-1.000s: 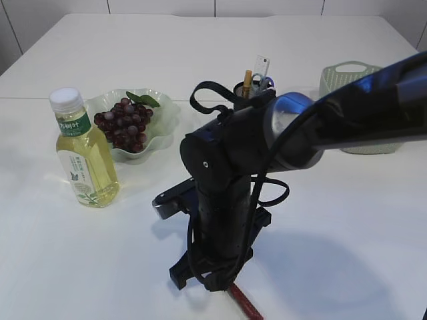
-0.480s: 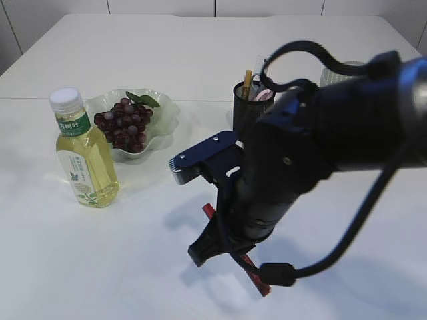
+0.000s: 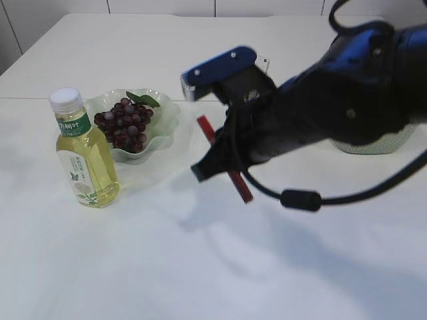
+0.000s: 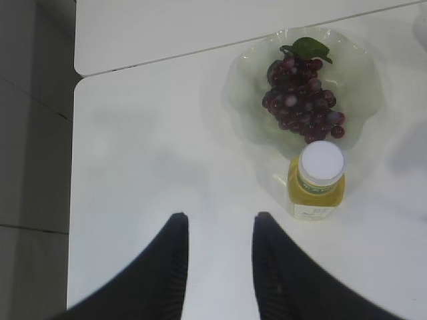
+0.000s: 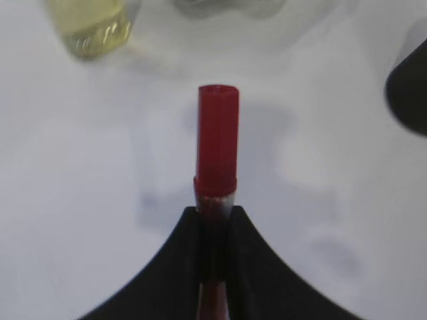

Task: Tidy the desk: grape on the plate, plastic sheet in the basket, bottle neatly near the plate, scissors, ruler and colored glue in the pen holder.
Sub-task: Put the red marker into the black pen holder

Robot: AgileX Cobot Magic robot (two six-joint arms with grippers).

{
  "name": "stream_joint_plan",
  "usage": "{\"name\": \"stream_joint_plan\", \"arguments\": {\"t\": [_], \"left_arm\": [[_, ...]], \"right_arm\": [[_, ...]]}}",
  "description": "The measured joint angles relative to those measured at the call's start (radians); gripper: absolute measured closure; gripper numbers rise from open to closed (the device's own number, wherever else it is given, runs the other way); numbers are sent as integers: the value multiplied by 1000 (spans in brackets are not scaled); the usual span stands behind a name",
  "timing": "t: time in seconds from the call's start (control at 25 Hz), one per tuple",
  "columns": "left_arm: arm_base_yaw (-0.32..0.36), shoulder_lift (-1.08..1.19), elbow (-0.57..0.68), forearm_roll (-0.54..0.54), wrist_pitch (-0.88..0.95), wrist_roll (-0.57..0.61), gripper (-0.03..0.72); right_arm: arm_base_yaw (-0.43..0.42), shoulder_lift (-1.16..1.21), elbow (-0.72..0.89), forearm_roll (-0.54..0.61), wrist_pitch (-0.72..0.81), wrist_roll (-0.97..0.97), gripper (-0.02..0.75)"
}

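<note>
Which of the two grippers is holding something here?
The right gripper, shut on the red glue stick above the table; the left gripper hangs open and empty.

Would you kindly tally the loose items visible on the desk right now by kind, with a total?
Bottle: 1
Grape bunch: 1
Plate: 1
Red glue stick, held in the right tool: 1
Green basket: 1
Black pen holder: 1
Ruler: 1
Total: 7

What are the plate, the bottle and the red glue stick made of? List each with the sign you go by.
Plate: likely translucent pale-green plastic or glass, glossy, wavy rim.
Bottle: clear plastic by the look, yellow liquid showing through, white cap, printed label.
Red glue stick, clamped in the right gripper: smooth, opaque plastic tube, probably.
</note>
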Motion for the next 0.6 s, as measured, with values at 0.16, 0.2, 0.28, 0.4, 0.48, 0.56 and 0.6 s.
{"name": "stream_joint_plan", "arguments": {"t": [0.16,0.2,0.28,0.4,0.48,0.56,0.6], "left_arm": [[0,0,0,0,0,0,447],[0,0,0,0,0,0,447],[0,0,0,0,0,-2,447],[0,8,0,0,0,-2,447],[0,12,0,0,0,-2,447],[0,16,0,0,0,-2,447],[0,17,0,0,0,-2,447]], "right_arm": [[-91,0,-110,-49,-123,5,649],[-116,0,-136,-62,-170,5,649],[-165,7,-187,-76,-248,5,649],[-235,51,-274,-85,-306,5,649],[-270,95,-332,-85,-311,5,649],[-298,141,-381,-87,-313,5,649],[-306,166,-404,-87,-315,5,649]]}}
